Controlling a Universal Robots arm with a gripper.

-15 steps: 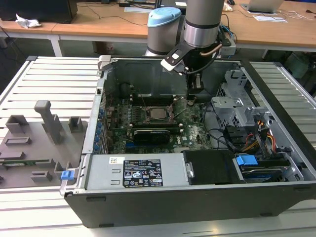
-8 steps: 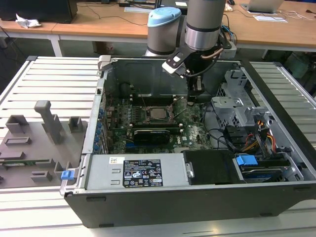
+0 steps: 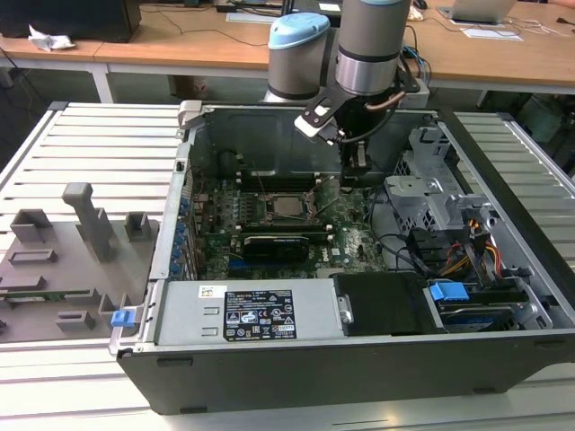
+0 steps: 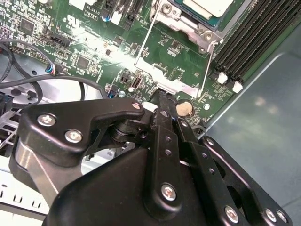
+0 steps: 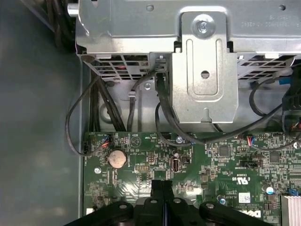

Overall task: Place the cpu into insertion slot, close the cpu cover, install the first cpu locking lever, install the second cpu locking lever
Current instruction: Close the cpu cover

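The cpu point(image 3: 287, 206) lies flat in its socket in the middle of the green board point(image 3: 350, 247), pale metal top up; its corner also shows in the second wrist view point(image 4: 207, 5). The silvery cpu cover point(image 4: 181, 21) lies down around it. Two thin wire levers point(image 4: 145, 40) point(image 4: 208, 66) run along the socket's sides. My gripper point(image 3: 358, 169) hangs just above the board on the exterior view's right of the socket, shut with nothing between its fingers. Its tip point(image 4: 161, 96) point(image 5: 162, 184) is close to the socket's metal edge plate point(image 4: 176, 86) and a coin battery point(image 5: 116, 158).
A metal drive cage point(image 5: 202, 70) with black cables point(image 5: 75, 122) stands just beyond the board's edge. Memory slots point(image 4: 249, 42) run beside the socket. The power supply point(image 3: 260, 314) fills the case front. A grey fixture plate point(image 3: 72, 260) lies outside the case.
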